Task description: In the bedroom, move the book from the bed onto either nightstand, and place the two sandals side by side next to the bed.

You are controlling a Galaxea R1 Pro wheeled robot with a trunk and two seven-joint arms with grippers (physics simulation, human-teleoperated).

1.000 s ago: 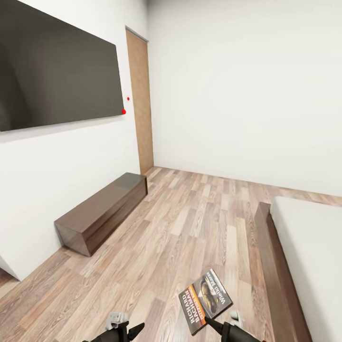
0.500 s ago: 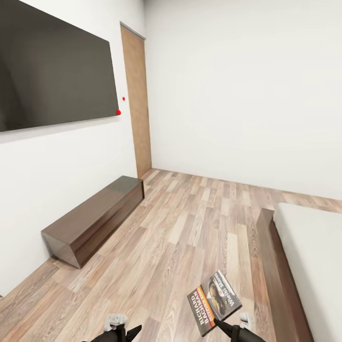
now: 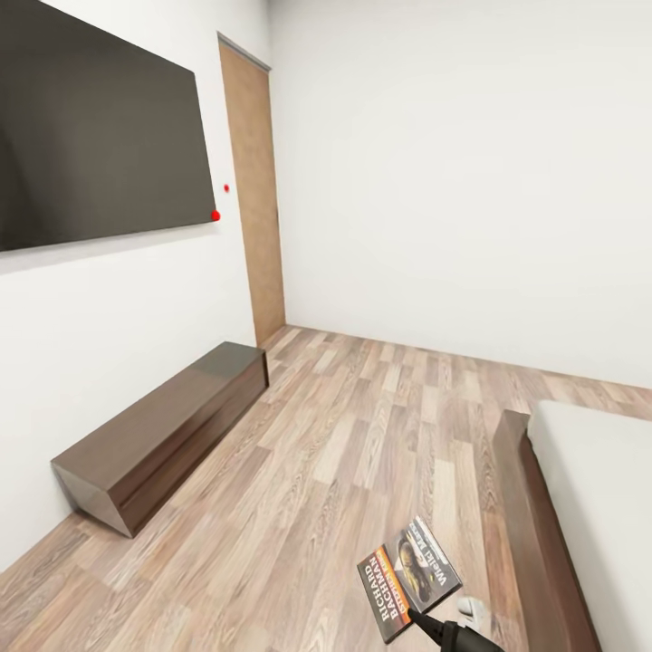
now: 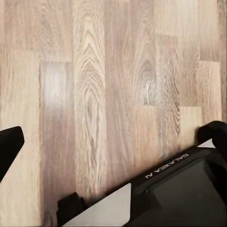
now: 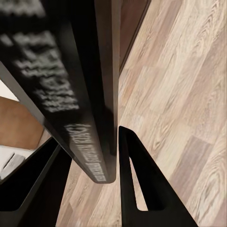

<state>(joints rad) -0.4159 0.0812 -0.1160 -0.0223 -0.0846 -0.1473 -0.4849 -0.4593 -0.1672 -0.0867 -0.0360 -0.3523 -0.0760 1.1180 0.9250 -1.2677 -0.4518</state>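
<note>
Floor (image 3: 344, 453): wood planks, brown, visible grain, slight satin sheen. Walls (image 3: 453, 181): plain white, matt, smooth. Door (image 3: 249, 190): light brown wood, matt. Low cabinet (image 3: 163, 435): dark-brown wood, smooth, semi-gloss top. Wall screen (image 3: 91, 136): dark, glossy. Bed (image 3: 598, 507): smooth off-white mattress on dark wooden base. Book (image 3: 407, 575): paper, glossy printed cover. Right gripper (image 5: 111, 165): fingers black, smooth, plastic-like.
</note>
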